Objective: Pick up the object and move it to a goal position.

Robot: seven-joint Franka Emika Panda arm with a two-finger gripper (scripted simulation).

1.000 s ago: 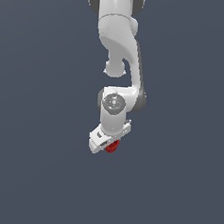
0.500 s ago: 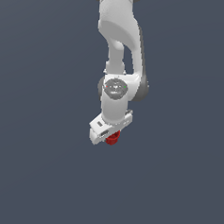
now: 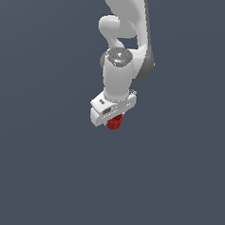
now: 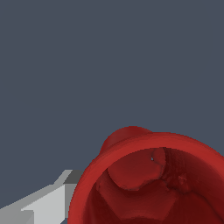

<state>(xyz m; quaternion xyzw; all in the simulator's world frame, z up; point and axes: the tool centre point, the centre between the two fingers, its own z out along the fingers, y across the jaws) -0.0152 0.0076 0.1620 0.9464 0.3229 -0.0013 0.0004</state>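
Observation:
The object point(image 3: 114, 122) is a small red cup-like cylinder. In the exterior view it pokes out under the white hand of my gripper point(image 3: 114, 118), which is shut on it and holds it up in the air. The hand hides part of the cup and both fingers there. In the wrist view the object point(image 4: 153, 179) fills the lower right of the frame close up, showing its rimmed edge and hollow inside. One grey-white finger point(image 4: 43, 205) shows beside the rim.
The white arm point(image 3: 122, 63) rises from the hand toward the exterior view's top. Behind everything is a plain dark grey-blue background with no other objects in view.
The arm has swung and lifted: the hand with the red object has risen a little. The grip has stayed on the object.

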